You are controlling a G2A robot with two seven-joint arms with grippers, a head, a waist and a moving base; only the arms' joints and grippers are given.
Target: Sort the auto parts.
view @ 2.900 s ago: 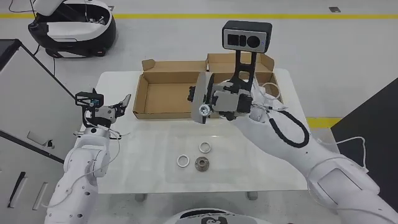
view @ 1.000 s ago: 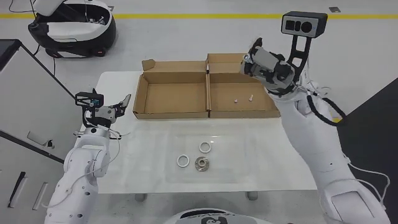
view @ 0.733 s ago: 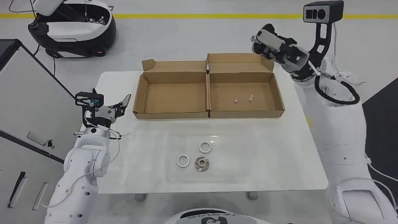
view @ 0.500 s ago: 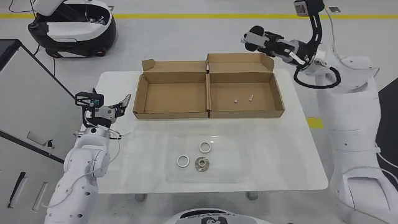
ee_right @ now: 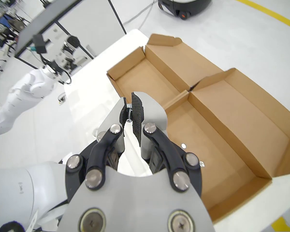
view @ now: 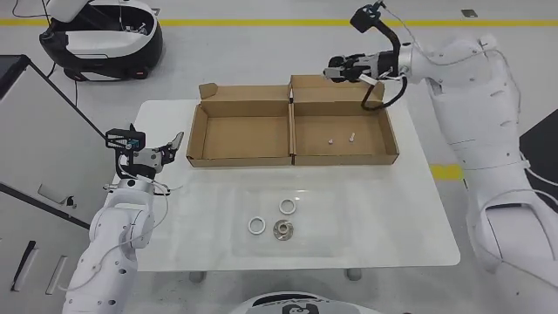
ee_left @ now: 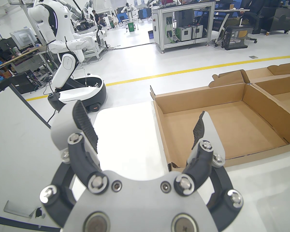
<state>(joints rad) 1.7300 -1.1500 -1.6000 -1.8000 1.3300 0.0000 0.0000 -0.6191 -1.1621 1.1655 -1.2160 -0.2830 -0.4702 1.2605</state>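
Right wrist view | our right gripper (ee_right: pixel 131 108) pinches a screw (ee_right: pixel 128 114) | we have swung it over the right box (view: pixel 314 126) | drop pending | left gripper (ee_left: pixel 142 119) wide, empty.

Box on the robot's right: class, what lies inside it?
On the right box floor lie one small part and a second small part, apart. In the right wrist view the right tool, shut on a bolt, covers some floor.
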